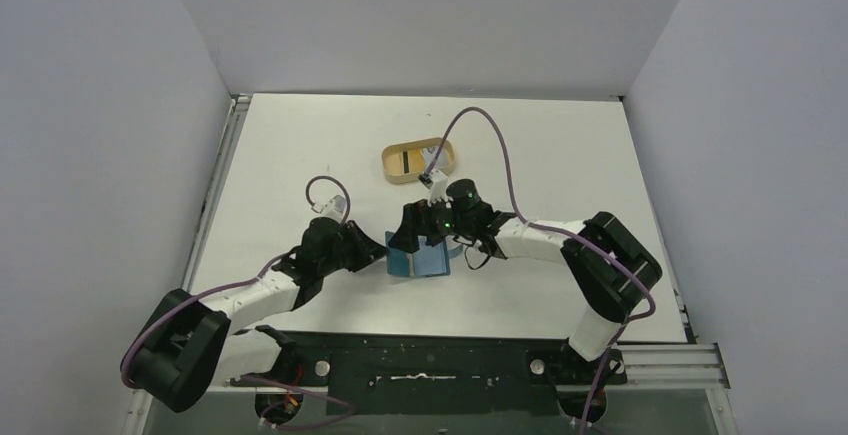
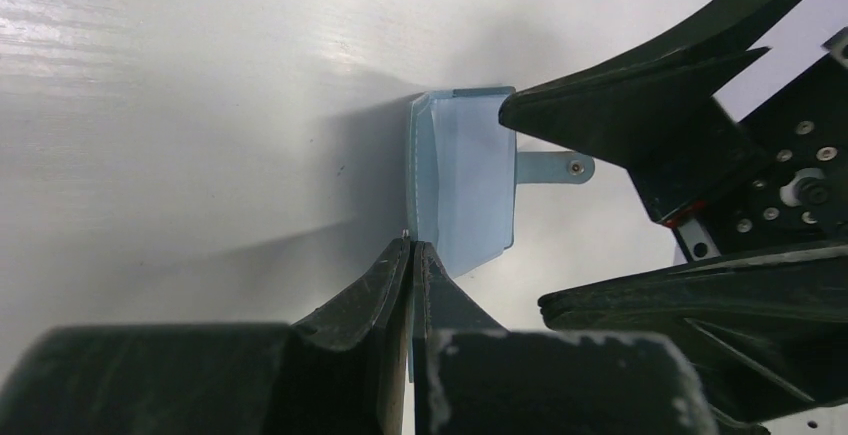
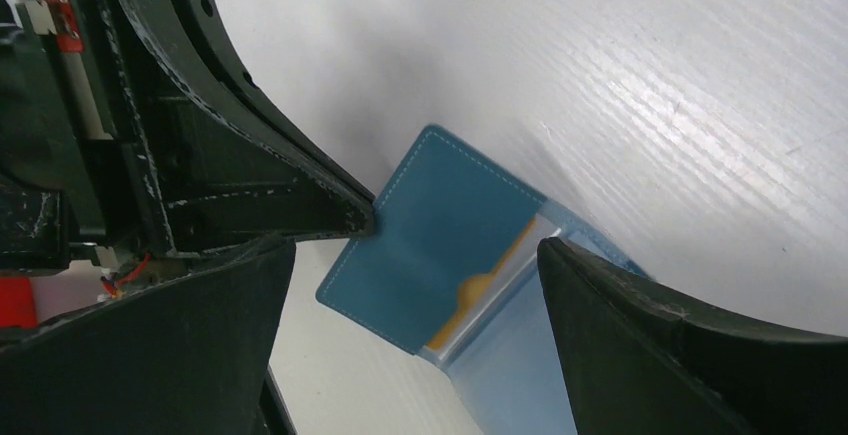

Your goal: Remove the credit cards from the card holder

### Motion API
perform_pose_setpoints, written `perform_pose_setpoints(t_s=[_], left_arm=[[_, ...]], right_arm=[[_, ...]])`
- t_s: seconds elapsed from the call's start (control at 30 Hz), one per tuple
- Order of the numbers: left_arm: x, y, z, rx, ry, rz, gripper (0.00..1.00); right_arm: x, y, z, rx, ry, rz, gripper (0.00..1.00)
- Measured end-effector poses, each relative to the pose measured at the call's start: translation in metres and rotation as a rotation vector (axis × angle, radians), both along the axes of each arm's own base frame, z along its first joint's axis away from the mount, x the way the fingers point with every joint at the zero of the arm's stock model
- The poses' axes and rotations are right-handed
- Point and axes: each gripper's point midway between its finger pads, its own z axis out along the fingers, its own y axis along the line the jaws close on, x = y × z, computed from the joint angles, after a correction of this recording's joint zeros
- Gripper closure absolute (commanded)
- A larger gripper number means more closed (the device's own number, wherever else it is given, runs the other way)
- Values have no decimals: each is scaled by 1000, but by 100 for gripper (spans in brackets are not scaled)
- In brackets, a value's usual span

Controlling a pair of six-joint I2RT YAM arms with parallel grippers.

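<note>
The teal card holder [image 1: 420, 260] is held partly open over the white table between both arms. My left gripper [image 2: 412, 246] is shut on one thin edge of the card holder [image 2: 465, 185], whose snap tab [image 2: 556, 166] sticks out on the far side. My right gripper [image 3: 418, 245] is open and straddles the card holder [image 3: 430, 235], one finger on each side, touching nothing that I can see. Of the credit cards in the holder, only an orange-yellow edge [image 3: 492, 277] shows, in the inner pocket beside the fold.
A tan oval tray [image 1: 392, 165] stands behind the right gripper, toward the back of the table. White walls close in the table on the left, back and right. The arm bases and a black rail run along the near edge.
</note>
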Motion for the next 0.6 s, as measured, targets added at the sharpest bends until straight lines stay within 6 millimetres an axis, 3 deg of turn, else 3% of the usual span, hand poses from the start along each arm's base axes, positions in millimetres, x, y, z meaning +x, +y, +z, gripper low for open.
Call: perform_pose_setpoints(t_s=[0.27, 0.4, 0.6], left_arm=[[8, -3, 11, -98, -27, 32, 100], [13, -6, 24, -163, -63, 42, 100], [19, -6, 30, -239, -80, 61, 100]], right_arm=[[-4, -19, -22, 22, 37, -53, 1], [-4, -16, -13, 121, 175, -144, 0], [0, 0, 11, 283, 240, -154, 1]])
